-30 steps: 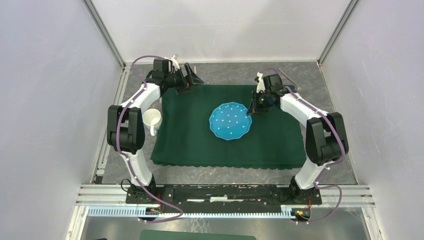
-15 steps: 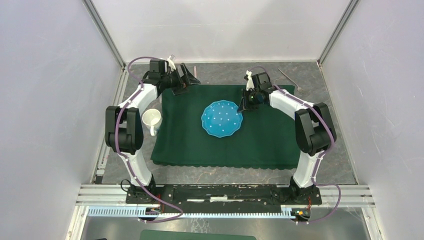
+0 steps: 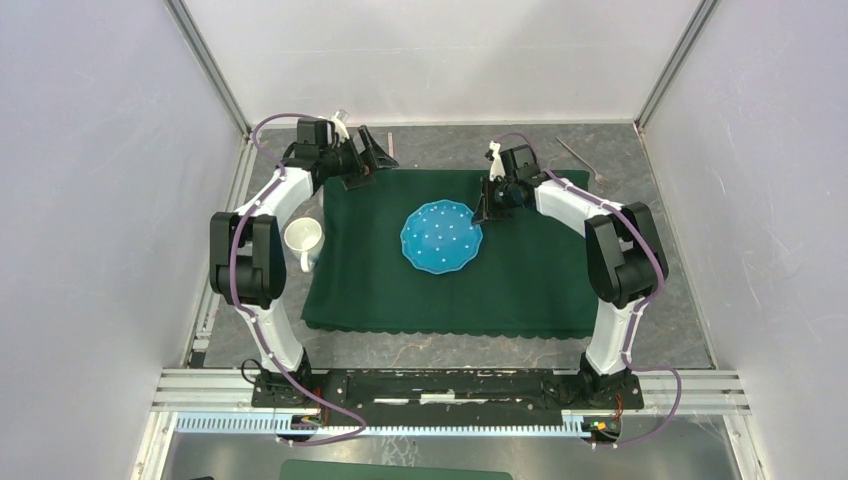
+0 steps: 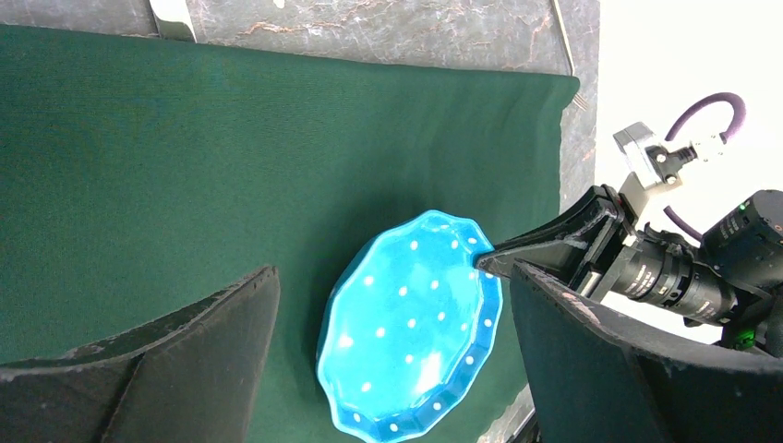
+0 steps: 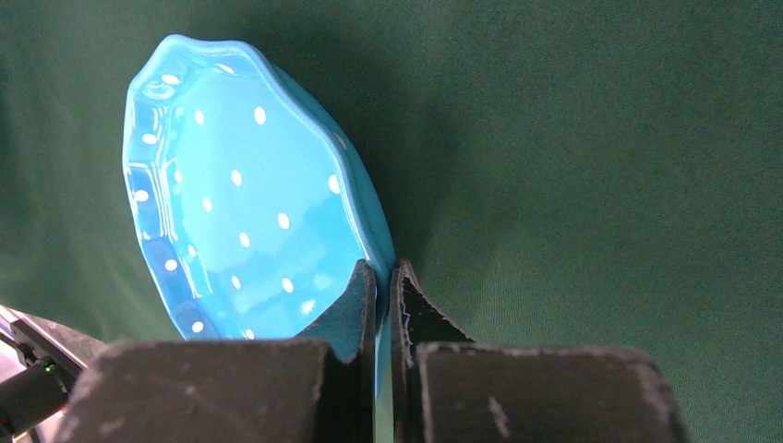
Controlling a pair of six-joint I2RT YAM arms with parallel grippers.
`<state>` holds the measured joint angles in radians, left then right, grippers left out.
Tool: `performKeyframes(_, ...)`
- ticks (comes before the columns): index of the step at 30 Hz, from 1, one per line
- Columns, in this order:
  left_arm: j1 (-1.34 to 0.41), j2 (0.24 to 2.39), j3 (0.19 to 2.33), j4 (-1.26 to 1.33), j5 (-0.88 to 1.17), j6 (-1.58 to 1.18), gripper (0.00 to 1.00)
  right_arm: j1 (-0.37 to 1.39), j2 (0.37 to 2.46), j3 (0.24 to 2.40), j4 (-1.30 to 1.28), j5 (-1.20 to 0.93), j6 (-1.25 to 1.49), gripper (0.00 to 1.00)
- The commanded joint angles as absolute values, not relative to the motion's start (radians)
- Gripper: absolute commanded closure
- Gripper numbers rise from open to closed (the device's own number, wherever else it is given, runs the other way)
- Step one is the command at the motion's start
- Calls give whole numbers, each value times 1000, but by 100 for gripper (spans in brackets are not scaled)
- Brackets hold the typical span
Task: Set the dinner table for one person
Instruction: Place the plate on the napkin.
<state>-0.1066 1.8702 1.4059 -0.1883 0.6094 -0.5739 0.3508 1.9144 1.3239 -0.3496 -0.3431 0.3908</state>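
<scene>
The right hand (image 5: 383,277) pinches the rim of the bright blue white-dotted scalloped plate (image 3: 441,236) on the dark green cloth (image 3: 520,280) — which covers the middle of the dark-grey stone-look surface (image 3: 450,148). The left hand (image 3: 372,157) hovers spread wide, empty, at the cloth's far-left corner.

Your table (image 3: 440,148) is a broad, dark-grey stone-look slab with faint veins, lying flat below both sets of fingers. Your plate (image 3: 441,237) is bright blue with white dots and a scalloped rim, and that rim is pinched between the right fingers (image 5: 346,318). The white mug (image 3: 303,240) stands upright, mouth up, well to the near side of the left fingers (image 4: 203,369). The thin metal fork (image 3: 580,158) lies flat on the table, beyond the right fingers and off to their right.
</scene>
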Motion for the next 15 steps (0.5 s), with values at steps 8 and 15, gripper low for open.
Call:
performKeyframes(8,-98,1842,1421,-160,613,-544,0,355,1900,1318,-300,-418,396,100)
performKeyframes(15,-98,1841,1419,-157,610,-549,0,357,1909,1315,-330,-409,365,54)
